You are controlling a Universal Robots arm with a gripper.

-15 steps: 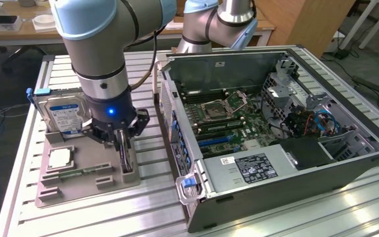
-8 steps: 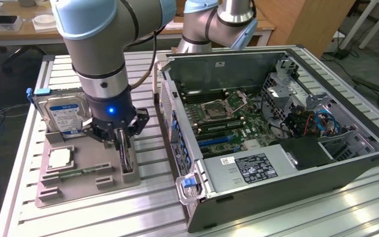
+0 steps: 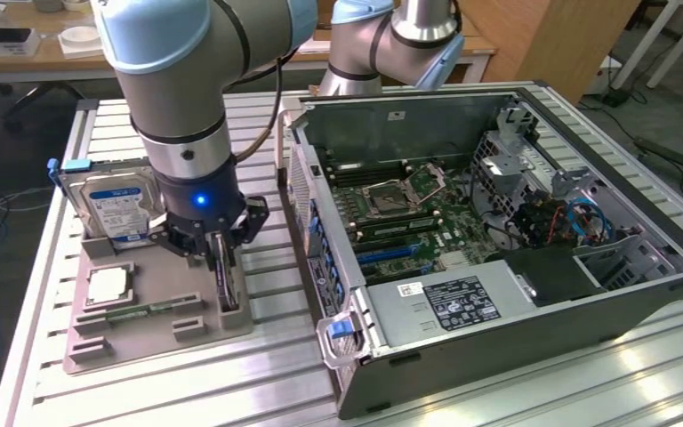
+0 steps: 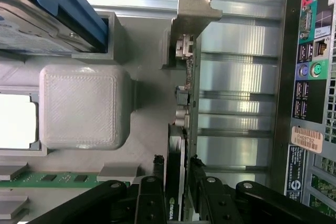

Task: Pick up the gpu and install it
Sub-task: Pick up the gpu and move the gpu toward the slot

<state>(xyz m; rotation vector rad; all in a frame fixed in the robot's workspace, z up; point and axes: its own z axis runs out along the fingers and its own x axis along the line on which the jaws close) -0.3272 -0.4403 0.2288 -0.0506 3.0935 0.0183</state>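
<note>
Gripper (image 4: 177, 163) closed on the gpu (image 4: 187, 77), upright in its tray (image 3: 140, 336) beside the computer case (image 3: 496, 307); off-centre grip could tilt and jam the card.

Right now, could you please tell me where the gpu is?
The gpu stands on edge in the grey holder, on the exterior view's left of the computer case, directly under the hand.
</note>
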